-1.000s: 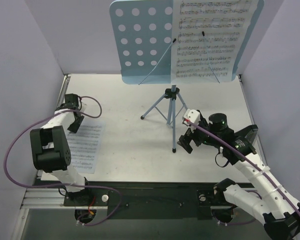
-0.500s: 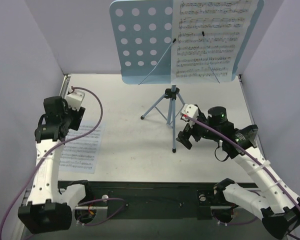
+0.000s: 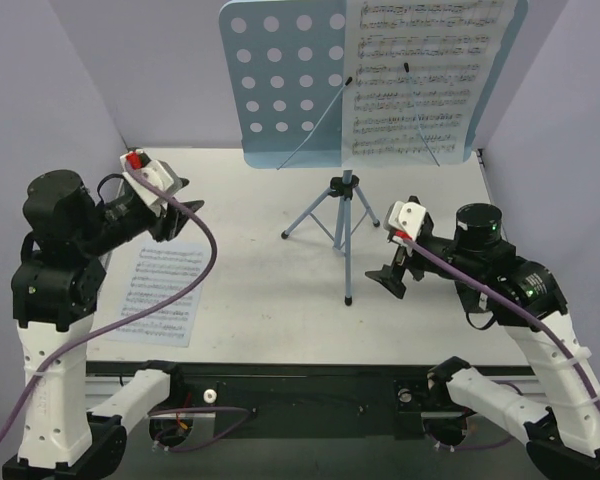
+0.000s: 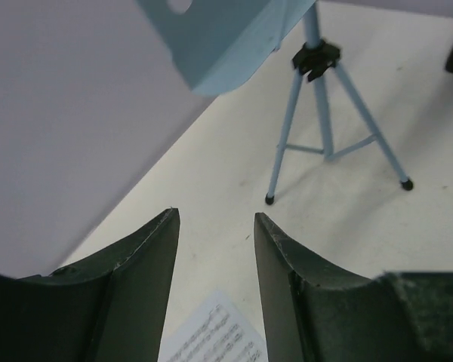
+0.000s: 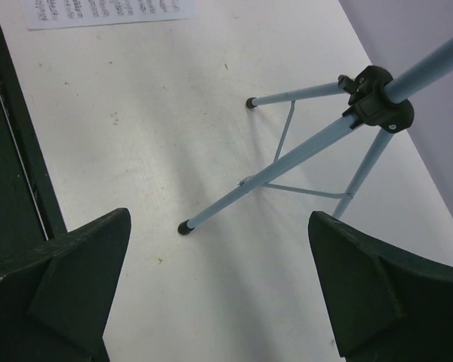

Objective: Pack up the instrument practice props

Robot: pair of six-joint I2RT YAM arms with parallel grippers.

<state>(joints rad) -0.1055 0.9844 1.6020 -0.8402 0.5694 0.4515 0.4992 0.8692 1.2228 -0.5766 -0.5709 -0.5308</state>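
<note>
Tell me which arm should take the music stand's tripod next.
Probably left: the left gripper, part open, has risen and turned toward the music stand. The right gripper, open, is rising toward the sheet music on the stand.

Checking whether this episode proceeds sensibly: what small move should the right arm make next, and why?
Probably raise the right gripper toward the sheet music on the stand. Its jaws are wide open and empty, the wrist view frames the stand's near leg between them, and the stand is upright with a sheet-music page on it.
</note>
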